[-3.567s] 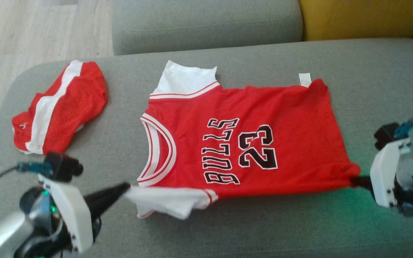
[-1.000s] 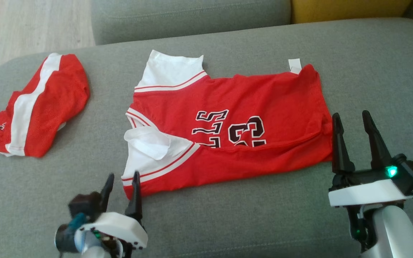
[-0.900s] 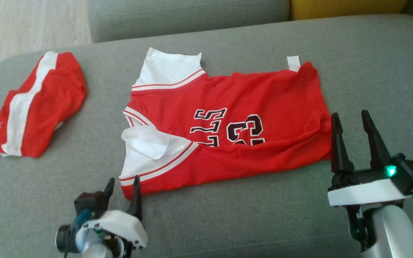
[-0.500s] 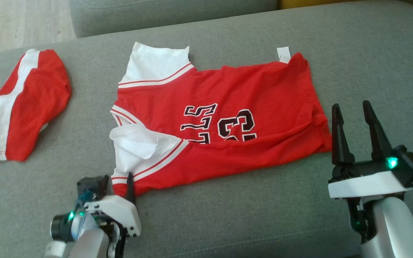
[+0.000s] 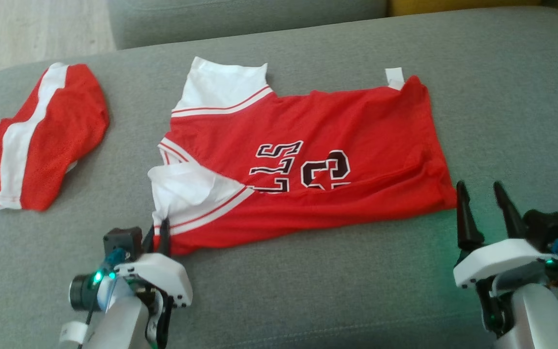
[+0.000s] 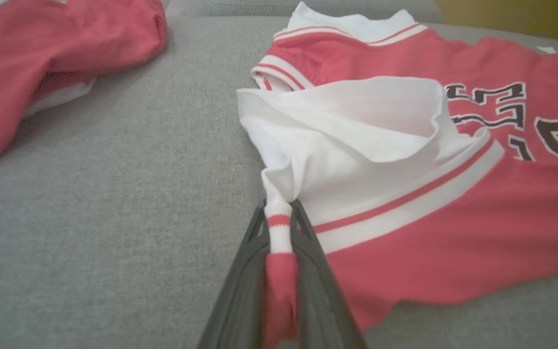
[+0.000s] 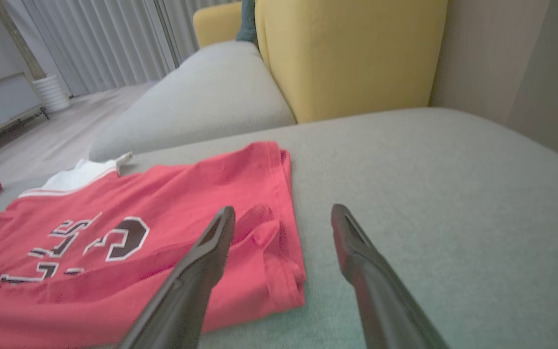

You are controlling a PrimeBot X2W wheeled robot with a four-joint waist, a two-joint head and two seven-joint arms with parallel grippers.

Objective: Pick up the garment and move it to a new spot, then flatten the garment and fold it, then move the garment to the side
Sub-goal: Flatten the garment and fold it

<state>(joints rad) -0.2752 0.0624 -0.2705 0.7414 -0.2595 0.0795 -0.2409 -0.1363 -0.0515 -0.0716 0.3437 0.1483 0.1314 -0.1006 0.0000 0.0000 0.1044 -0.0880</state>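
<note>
Grips jersey (image 5: 317,131) shoulder corner in left gripper (image 5: 158,232), right gripper (image 5: 479,188) spread beside hem: best to clamp hem corner too, then lift both level.

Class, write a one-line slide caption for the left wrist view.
Left pincer shut on the trimmed corner of a part-folded red jersey lying on a grey sofa cushion.

You are viewing a grey woven-fabric sofa seat (image 5: 308,300) that is spreading across the foreground. A grey padded seat cushion (image 7: 201,111) is lying behind it, touching a yellow upholstered cushion (image 7: 347,53). Pale wood-plank flooring (image 5: 27,29) is running toward grey pleated curtains (image 7: 104,39). A plain beige wall (image 7: 511,68) is rising beside the yellow cushion.
</note>
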